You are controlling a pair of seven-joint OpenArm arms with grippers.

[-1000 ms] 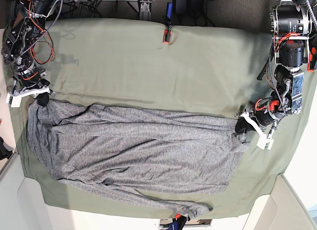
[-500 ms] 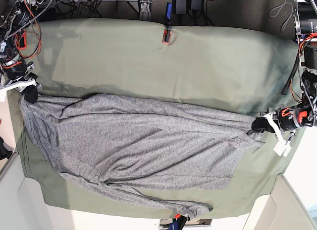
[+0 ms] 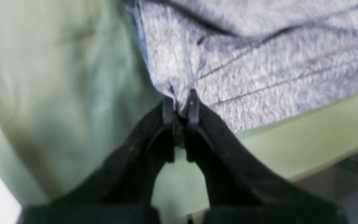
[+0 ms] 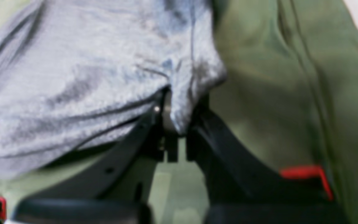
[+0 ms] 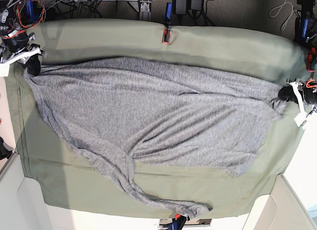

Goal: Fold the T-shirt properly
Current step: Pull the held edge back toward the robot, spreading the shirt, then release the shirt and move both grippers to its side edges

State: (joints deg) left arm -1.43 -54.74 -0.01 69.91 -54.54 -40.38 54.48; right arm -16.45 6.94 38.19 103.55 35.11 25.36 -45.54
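The heather-grey T-shirt (image 5: 148, 111) is stretched wide across the olive-green sheet (image 5: 213, 46), lifted along its far edge, with one long sleeve (image 5: 143, 193) trailing toward the front. My left gripper (image 5: 285, 92) at the right edge is shut on a shirt corner; the left wrist view shows the black fingers (image 3: 193, 109) pinching grey fabric (image 3: 259, 68) at my left gripper (image 3: 179, 104). My right gripper (image 5: 32, 66) at the far left is shut on the opposite corner; the right wrist view shows my right gripper (image 4: 176, 124) clamping a fold of the shirt (image 4: 73, 77).
A red and blue clamp (image 5: 167, 34) holds the sheet at the back edge. Cables and equipment lie behind the table. Another clamp (image 5: 176, 222) sits at the front edge. White surfaces flank the front corners.
Both grippers moved toward the back and further apart, pulling the shirt's edge up and back. The shirt is spread much wider and flatter, and the sleeve trails at the front.
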